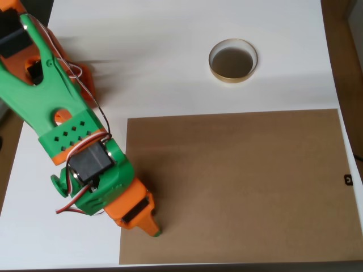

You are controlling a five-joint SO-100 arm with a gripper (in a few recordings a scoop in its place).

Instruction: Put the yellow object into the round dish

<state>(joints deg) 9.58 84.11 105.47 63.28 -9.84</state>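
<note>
Overhead, I see the green and orange arm (68,130) reaching down the left side, its pincer (148,225) low over the left edge of the brown board (238,181). I cannot tell whether it is spread or pinching. The round dish (232,60) sits well apart, on the white desk (159,62) above the board.

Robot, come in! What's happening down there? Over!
Gripper low over brown board, jaws hidden. Round dish sits apart on white table. Path looks open.
</note>
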